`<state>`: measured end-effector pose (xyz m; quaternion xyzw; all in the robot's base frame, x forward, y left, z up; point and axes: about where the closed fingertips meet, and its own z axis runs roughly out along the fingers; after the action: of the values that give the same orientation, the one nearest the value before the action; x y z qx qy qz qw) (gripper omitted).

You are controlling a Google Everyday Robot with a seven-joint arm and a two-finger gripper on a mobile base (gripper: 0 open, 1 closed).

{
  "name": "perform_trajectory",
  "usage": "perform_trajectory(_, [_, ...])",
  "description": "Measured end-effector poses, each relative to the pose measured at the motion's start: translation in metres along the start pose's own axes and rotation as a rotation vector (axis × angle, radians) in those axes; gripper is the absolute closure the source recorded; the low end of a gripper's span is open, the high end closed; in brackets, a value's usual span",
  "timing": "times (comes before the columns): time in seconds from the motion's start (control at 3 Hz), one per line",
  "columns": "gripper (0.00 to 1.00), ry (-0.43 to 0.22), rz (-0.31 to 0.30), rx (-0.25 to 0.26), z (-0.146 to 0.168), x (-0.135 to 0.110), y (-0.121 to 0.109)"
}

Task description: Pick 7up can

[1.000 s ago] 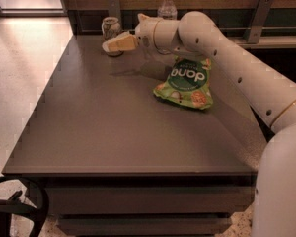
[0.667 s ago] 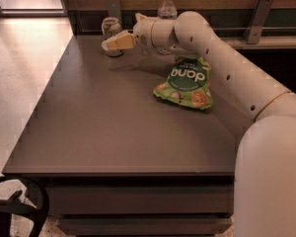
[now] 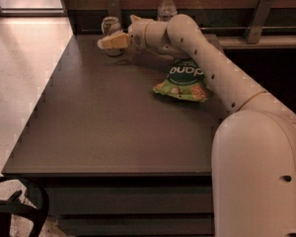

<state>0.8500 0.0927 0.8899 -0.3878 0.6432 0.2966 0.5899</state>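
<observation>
The 7up can (image 3: 110,24) is a small pale silvery can standing at the far left corner of the dark table (image 3: 103,122), by the back wall. My gripper (image 3: 112,40) reaches across from the right and sits right at the can, overlapping its middle in view. I cannot tell whether it touches the can. The middle of the can is hidden behind the gripper.
A clear plastic bottle with a white cap (image 3: 166,6) stands at the back edge, right of the can. A green chip bag (image 3: 183,81) lies on the table under my forearm. The table's left edge drops to a pale floor.
My gripper has crept slightly left and farther toward the can. The can and bottle have not moved; the chip bag has shifted back a little.
</observation>
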Motion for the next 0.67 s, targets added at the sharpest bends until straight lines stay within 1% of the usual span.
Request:
perform_trajectory(0.33, [0.16,-0.027,0.049,-0.007,0.0187,0.0100,0.0012])
perform_trajectory(0.67, [0.40,-0.028,0.051,-0.011,0.0219,0.0110,0.0035])
